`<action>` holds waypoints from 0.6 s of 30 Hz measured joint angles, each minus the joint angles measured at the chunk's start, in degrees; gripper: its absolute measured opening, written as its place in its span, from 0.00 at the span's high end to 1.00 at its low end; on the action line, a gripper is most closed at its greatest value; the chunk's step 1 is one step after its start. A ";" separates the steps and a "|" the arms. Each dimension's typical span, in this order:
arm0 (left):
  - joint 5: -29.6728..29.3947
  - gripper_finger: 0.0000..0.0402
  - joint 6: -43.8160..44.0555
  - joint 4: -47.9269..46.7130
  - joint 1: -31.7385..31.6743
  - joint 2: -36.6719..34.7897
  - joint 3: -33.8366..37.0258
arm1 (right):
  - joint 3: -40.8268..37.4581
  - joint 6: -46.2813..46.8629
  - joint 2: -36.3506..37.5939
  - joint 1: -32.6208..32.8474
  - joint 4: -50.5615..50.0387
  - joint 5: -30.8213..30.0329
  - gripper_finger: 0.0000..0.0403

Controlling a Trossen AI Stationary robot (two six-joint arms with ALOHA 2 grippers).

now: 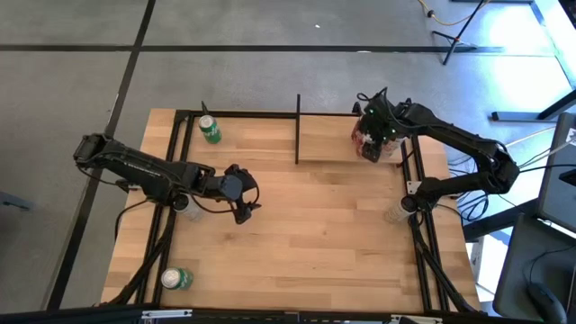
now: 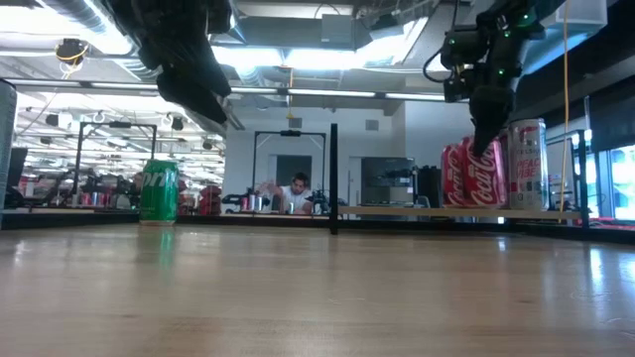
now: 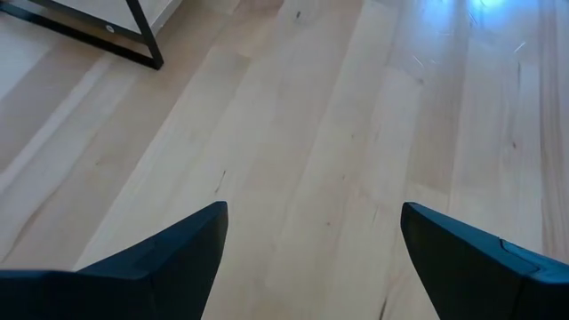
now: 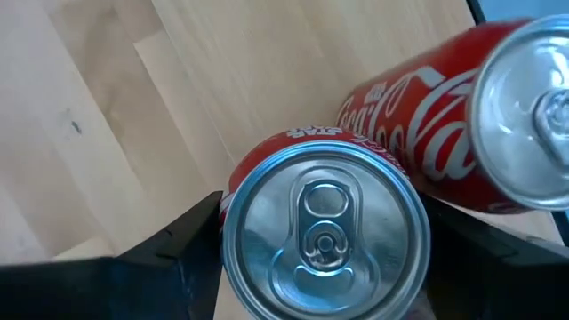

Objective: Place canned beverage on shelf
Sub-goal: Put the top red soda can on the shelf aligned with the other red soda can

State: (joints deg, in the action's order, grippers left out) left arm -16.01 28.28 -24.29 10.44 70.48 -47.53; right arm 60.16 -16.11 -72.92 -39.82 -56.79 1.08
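I have the right gripper (image 1: 371, 144) over the right end of the shelf (image 1: 328, 139), at the back right of the worktop (image 1: 306, 234). Its fingers (image 4: 182, 249) sit on either side of an upright red Coca-Cola can (image 4: 324, 233), which I see lid-on in the right wrist view; the fingers are at its sides, but I cannot tell whether they press on it. In the low view the can stands on the shelf board. A second Coca-Cola can (image 4: 427, 133) stands just beside it, and a silver can (image 2: 527, 164) stands next to the red ones.

My left gripper (image 1: 241, 200) hovers above bare wood at the worktop's middle left, fingers (image 3: 169, 258) spread wide with nothing between them.

A green Sprite can (image 1: 210, 129) stands at the back left corner, and another green can (image 1: 177, 279) stands upright near the front left edge.
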 joint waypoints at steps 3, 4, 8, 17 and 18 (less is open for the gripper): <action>0.00 0.17 -0.40 0.00 0.02 0.00 0.00 | -0.02 -0.03 -0.07 -0.01 0.96 -0.50 0.33; 0.00 0.17 -0.40 -0.02 0.02 0.00 0.00 | 0.00 -0.03 -0.07 -0.01 1.09 -0.50 0.33; 0.00 0.17 -0.44 -0.05 0.00 0.00 0.00 | 0.00 -0.07 -0.07 0.01 1.21 -0.52 0.30; 0.12 0.17 -0.45 -0.07 0.02 0.00 0.00 | 0.12 0.29 -0.04 0.03 1.22 -3.70 0.08; 0.13 0.17 -0.46 -0.04 0.02 0.00 0.00 | 0.47 0.44 -0.03 0.03 0.58 -4.07 0.08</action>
State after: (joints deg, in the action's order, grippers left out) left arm -15.88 27.82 -24.34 10.46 70.48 -47.53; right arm 60.63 -15.67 -72.95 -39.79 -56.21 -2.99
